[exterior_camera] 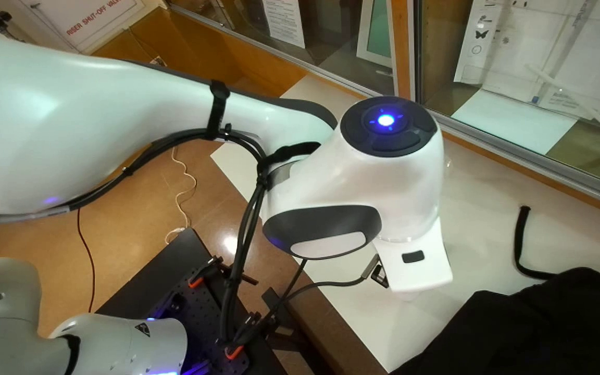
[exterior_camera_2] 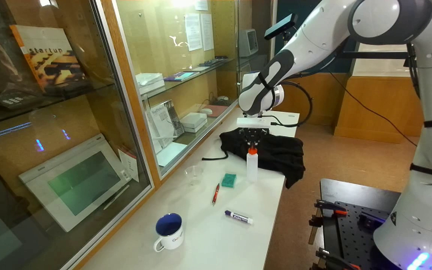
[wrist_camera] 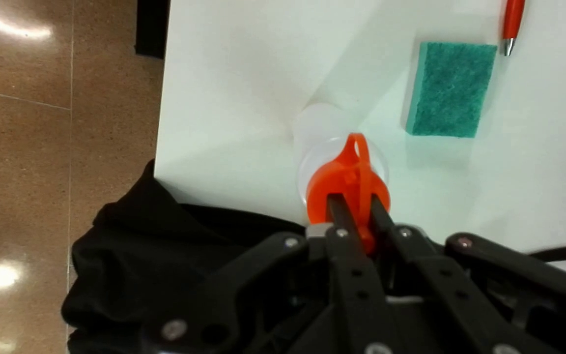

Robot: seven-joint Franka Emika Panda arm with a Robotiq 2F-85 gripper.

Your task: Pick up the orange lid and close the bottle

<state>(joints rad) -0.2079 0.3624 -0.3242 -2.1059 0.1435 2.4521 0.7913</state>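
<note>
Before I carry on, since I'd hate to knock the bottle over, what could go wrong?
The upright bottle could tip if the pincer presses off-centre. The orange lid, partly hidden by the pincer, might sit crooked unnoticed. The looped orange strap might pull it askew.

wrist view: polished brown floor [wrist_camera: 22, 172] glaring, a streak and round spots; soft shadow running from the bottle [wrist_camera: 315, 160] across the white table [wrist_camera: 224, 88], black cloth [wrist_camera: 126, 265] folds barely legible. in an exterior view, blue reflections and a top-edge flare on cabinet glass [exterior_camera_2: 73, 123]. in an exterior view, blue lamp [exterior_camera: 386, 120] whitened at its core, pale highlights along the arm [exterior_camera: 164, 109].
</note>
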